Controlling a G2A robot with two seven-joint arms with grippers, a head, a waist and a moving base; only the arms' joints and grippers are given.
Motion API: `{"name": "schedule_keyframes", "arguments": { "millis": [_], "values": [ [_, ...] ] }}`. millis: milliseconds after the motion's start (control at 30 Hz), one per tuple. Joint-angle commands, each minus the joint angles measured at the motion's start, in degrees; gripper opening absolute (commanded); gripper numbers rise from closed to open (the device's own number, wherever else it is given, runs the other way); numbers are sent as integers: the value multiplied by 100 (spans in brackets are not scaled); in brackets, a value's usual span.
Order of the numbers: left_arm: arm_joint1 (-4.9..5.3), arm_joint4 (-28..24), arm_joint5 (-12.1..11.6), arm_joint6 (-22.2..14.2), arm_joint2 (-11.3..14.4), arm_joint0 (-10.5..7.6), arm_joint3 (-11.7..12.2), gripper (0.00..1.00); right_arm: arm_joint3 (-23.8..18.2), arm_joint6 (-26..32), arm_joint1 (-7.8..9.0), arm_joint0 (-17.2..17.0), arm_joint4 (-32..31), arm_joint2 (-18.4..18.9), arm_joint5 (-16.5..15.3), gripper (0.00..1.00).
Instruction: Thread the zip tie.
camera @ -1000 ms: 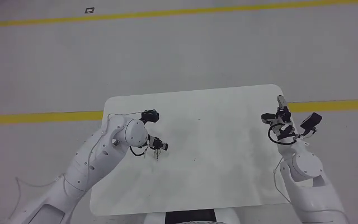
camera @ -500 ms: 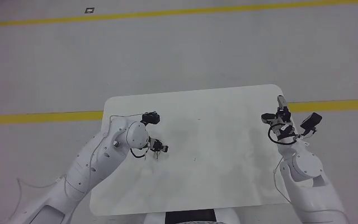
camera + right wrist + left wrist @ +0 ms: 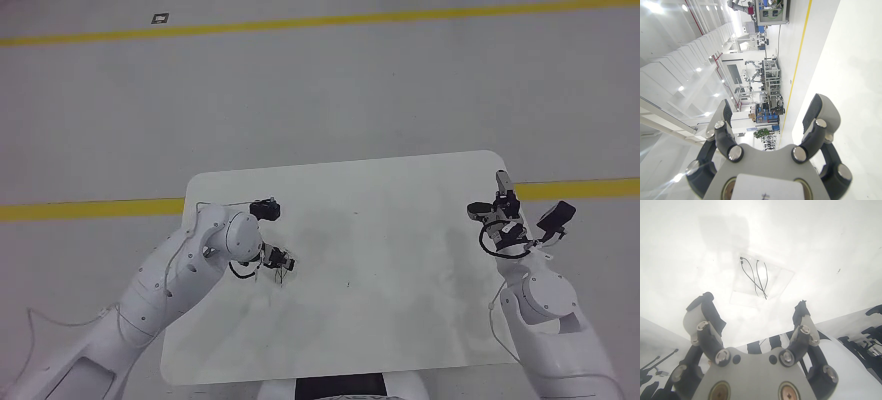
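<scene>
Several thin black zip ties (image 3: 755, 277) lie crossed over one another in a shallow clear tray (image 3: 783, 279) on the white table (image 3: 400, 210). My left gripper (image 3: 755, 302) hovers just above and short of the tray, open, with nothing between its fingers. In the top view the left gripper (image 3: 278, 263) sits over the table's left part, and the ties beneath it show as thin dark lines by its fingers. My right gripper (image 3: 770, 106) is open and empty, raised at the table's right edge (image 3: 500, 205) and aimed out toward the hall.
The white table has rounded corners and bare surface across its middle and front. A few small dark specks (image 3: 838, 270) mark the tabletop. Yellow floor lines (image 3: 90, 209) run behind and beside the table.
The left arm has shifted slightly toward the table's left and front, with its gripper still open. The right arm has not moved.
</scene>
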Motion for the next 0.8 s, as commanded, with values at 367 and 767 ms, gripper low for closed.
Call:
{"name": "schedule_keyframes", "arguments": {
  "millis": [367,767],
  "values": [
    [44,-78,0,0,107,-76,18,100,0,0,0,0,0,0,0,100],
    [62,-166,0,0,-23,14,-155,100,0,0,0,0,0,0,0,100]
  ]
}}
